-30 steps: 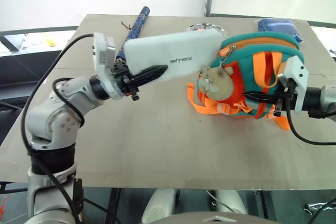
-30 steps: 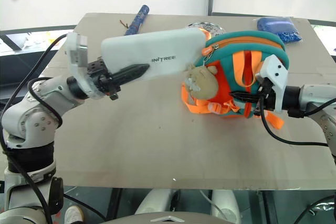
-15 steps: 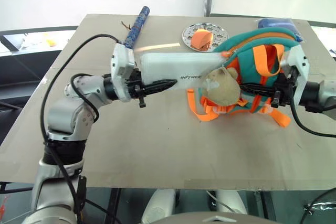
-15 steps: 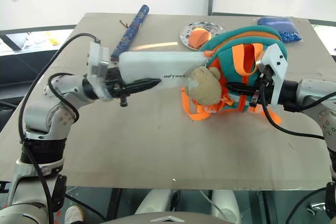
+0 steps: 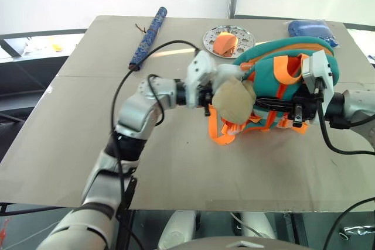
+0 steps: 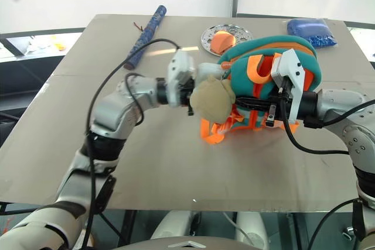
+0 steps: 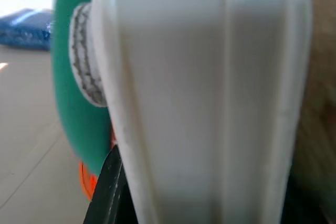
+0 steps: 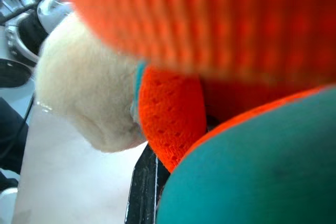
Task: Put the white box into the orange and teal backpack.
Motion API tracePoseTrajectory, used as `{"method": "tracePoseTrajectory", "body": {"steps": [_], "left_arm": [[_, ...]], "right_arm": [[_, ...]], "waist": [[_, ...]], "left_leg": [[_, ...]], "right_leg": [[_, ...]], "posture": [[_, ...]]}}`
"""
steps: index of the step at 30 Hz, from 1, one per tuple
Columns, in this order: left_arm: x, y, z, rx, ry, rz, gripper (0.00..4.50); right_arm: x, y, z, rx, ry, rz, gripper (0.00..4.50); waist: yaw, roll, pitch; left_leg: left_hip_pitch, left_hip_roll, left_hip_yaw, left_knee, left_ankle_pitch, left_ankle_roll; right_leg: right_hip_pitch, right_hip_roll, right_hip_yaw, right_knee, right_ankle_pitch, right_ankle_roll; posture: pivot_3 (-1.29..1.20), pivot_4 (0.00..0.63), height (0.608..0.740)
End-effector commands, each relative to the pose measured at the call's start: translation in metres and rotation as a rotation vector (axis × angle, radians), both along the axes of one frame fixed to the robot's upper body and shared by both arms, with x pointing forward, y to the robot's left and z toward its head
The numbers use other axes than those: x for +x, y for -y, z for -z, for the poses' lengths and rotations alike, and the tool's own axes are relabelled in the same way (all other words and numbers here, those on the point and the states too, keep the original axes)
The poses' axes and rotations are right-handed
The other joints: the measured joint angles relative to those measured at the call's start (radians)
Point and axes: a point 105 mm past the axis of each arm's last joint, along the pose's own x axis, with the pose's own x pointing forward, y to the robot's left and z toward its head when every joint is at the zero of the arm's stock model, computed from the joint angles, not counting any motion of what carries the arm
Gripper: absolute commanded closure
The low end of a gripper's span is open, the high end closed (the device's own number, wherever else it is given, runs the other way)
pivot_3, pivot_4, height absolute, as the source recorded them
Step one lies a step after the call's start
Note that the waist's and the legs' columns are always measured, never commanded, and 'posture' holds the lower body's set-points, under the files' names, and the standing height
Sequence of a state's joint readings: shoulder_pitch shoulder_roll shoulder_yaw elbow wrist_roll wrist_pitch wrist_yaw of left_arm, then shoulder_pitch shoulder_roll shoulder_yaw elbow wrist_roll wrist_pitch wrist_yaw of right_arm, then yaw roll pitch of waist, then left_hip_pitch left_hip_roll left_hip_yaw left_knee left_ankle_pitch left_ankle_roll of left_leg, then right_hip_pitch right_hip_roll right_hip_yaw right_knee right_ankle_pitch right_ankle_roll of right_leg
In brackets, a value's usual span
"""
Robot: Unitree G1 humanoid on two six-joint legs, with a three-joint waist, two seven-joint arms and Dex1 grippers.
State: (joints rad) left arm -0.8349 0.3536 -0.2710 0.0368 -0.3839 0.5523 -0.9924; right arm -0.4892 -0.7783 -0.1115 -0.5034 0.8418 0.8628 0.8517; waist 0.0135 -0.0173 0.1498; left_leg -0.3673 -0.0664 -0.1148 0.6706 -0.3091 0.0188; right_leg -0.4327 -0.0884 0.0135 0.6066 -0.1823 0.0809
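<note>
At the middle of the table (image 5: 70,144), the left gripper (image 5: 212,93) grips the white box (image 5: 229,73), whose long axis runs rightward, its far end apparently pushed into the orange and teal backpack (image 5: 281,95), behind the beige plush toy (image 5: 233,99). Further right, the right gripper (image 5: 258,105) is clamped shut on the backpack's front, holding it. The box seems partly inside; pushing along that axis looks like the remaining move.
</note>
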Motion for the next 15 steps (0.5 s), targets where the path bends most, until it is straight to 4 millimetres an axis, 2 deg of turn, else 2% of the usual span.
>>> {"method": "tracePoseTrajectory", "body": {"steps": [1, 3, 5, 7, 10, 13, 15], "left_arm": [[-0.009, 0.043, 0.003, 0.072, 0.041, 0.09, 3.37], [-0.007, 0.058, 0.01, 0.113, 0.057, 0.099, 3.37], [-0.003, 0.068, 0.029, 0.178, 0.071, 0.11, 3.37], [-0.002, 0.072, 0.039, 0.19, 0.045, 0.116, 2.31], [0.005, 0.066, 0.028, 0.137, 0.05, 0.089, 1.16], [0.008, 0.032, -0.006, 0.039, -0.013, 0.076, 0.02], [0.001, 0.004, -0.023, 0.001, -0.089, 0.119, 0.02]], "right_arm": [[-0.009, -0.011, -0.012, 0.03, 0.072, -0.049, 4.43], [-0.01, -0.013, -0.012, 0.041, 0.071, -0.047, 4.43], [-0.009, -0.012, -0.012, 0.046, 0.075, -0.032, 4.43], [-0.007, -0.01, -0.012, 0.048, 0.078, -0.008, 4.5], [-0.003, -0.004, -0.009, 0.033, 0.077, 0.043, 4.5], [0.002, 0.005, -0.004, 0.013, 0.072, 0.099, 4.5], [0.006, 0.009, 0.0, 0.002, 0.07, 0.132, 4.5]], "waist": [[0.0, 0.0, 0.0], [0.0, 0.0, 0.0], [0.0, 0.0, 0.0], [0.0, 0.0, 0.0], [0.002, 0.0, 0.0], [-0.001, 0.0, 0.0], [-0.016, 0.0, 0.0]], "left_leg": [[0.0, 0.0, 0.0, 0.0, 0.0, 0.0], [0.0, 0.0, 0.0, 0.0, 0.0, 0.0], [0.0, 0.0, 0.0, 0.0, 0.0, 0.0], [0.001, 0.0, 0.0, -0.001, 0.0, 0.0], [0.001, 0.0, -0.001, 0.0, 0.0, 0.0], [0.001, 0.0, -0.001, 0.002, 0.0, 0.0], [0.001, 0.0, -0.001, 0.001, 0.0, 0.0]], "right_leg": [[0.0, 0.0, 0.0, 0.0, 0.0, 0.0], [0.0, 0.0, 0.0, 0.0, 0.0, 0.0], [0.0, 0.0, 0.0, 0.0, 0.0, 0.0], [0.0, 0.0, 0.0, 0.0, 0.0, 0.0], [0.001, 0.0, 0.0, 0.001, 0.0, 0.0], [0.002, 0.0, 0.0, 0.001, 0.0, 0.001], [0.001, 0.0, 0.001, 0.001, 0.0, 0.001]], "posture": [[0.0, 0.15, 0.733], [0.0, 0.15, 0.733], [0.0, 0.15, 0.733], [0.0, 0.15, 0.733], [0.0, 0.15, 0.733], [0.0, 0.15, 0.733], [0.0, 0.15, 0.733]]}}
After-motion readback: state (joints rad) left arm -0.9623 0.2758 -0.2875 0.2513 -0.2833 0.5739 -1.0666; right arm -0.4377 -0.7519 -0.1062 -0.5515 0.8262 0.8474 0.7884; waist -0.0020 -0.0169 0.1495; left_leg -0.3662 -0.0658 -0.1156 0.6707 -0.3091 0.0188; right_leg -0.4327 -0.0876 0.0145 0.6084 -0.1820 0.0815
